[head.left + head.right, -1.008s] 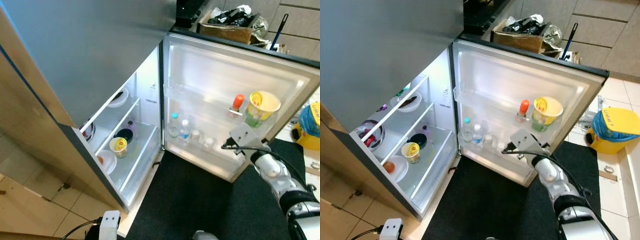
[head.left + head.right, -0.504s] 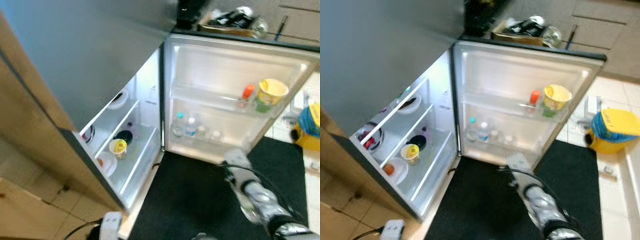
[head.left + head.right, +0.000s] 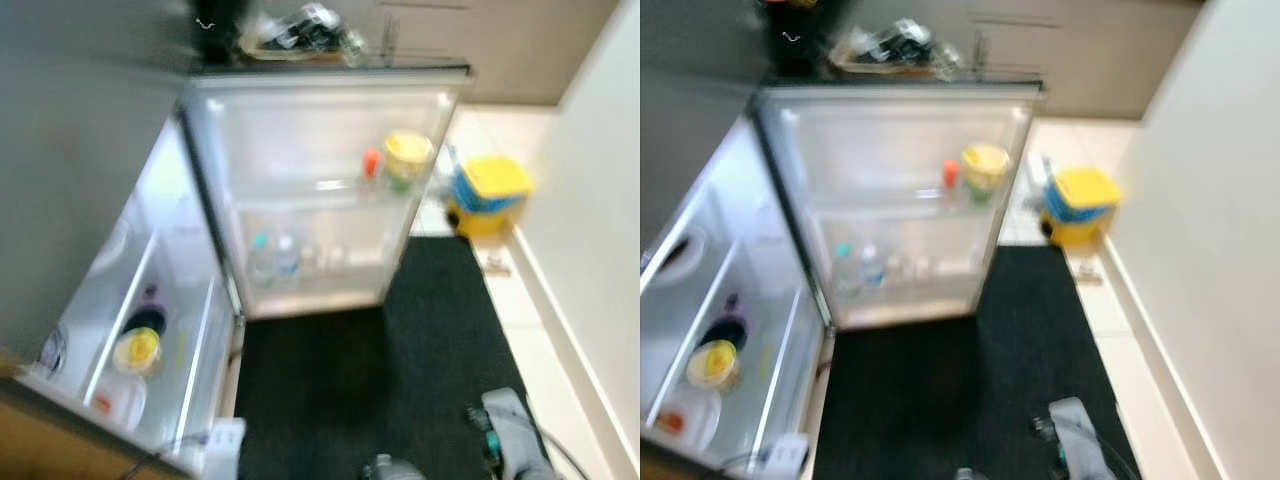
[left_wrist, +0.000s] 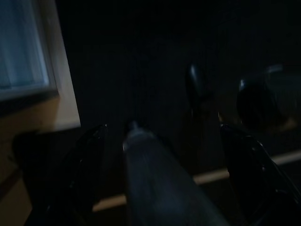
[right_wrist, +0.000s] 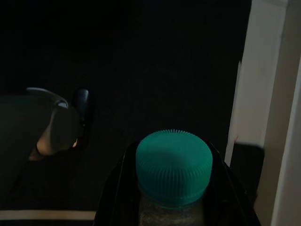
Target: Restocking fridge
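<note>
1. While the fridge (image 3: 300, 200) stands open, its door shelf carries an orange-capped bottle (image 3: 371, 163) and a yellow cup (image 3: 407, 158).
2. The right gripper (image 5: 171, 207) hangs low over the black mat (image 3: 380, 380), jaws clamped on a green-capped bottle (image 5: 173, 165).
3. The left gripper (image 4: 164, 179) sits in shadow; its jaws cannot be judged.

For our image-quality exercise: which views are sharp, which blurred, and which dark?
Left and right eye views: motion-blurred, with the lit fridge interior washed out. Left wrist view: very dark, soft. Right wrist view: dark, yet the green bottle cap is fairly sharp.
</note>
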Motion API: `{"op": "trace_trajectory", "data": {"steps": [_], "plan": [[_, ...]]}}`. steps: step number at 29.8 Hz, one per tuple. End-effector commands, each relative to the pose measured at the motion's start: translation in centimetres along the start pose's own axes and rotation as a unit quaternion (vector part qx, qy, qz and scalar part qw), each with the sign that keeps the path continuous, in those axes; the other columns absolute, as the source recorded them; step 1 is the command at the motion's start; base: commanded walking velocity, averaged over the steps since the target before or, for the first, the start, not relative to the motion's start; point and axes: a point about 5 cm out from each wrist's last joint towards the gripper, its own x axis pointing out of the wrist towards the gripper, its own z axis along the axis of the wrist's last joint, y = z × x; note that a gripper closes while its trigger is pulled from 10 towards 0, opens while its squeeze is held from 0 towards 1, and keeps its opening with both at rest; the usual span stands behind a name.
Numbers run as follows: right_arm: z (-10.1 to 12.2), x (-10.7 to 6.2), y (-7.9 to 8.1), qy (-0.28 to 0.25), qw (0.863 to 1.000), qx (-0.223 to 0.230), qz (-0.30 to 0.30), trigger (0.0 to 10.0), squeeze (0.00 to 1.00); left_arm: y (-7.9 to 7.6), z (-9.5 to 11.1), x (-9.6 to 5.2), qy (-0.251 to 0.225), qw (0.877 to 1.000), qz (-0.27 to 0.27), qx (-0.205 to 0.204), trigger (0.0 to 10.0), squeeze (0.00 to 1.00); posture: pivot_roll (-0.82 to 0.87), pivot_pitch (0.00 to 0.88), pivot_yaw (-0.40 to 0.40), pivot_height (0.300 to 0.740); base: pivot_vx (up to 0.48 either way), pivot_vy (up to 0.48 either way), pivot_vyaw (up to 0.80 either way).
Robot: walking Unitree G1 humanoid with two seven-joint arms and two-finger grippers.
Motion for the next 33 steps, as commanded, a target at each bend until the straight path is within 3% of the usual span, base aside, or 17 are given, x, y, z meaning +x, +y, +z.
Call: {"op": "trace_trajectory", "data": {"steps": [1, 14, 33], "plan": [[0.4, 0.1, 0.2, -0.005, 1.0, 0.003, 0.004, 10.0, 0.0, -0.2, -1.2, -0.1, 0.017, 1.0, -0.001, -0.002, 10.0, 0.0, -0.05, 0.048, -0.019, 0.74, 0.0, 0.0, 0.0], [1.0, 0.3, 1.0, -0.022, 0.999, 0.007, 0.043, 10.0, 0.0, -0.2, -1.4, -0.2, 0.023, 1.0, -0.005, -0.001, 10.0, 0.0, -0.05, 0.053, -0.016, 0.74, 0.0, -0.378, 0.0], [3.6, 0.7, 0.9, -0.062, 0.996, -0.028, 0.065, 10.0, 0.0, -0.5, -1.4, -0.1, 0.024, 1.0, -0.011, -0.003, 10.0, 0.0, -0.06, 0.059, -0.016, 0.74, 0.0, -0.467, 0.8]]}}
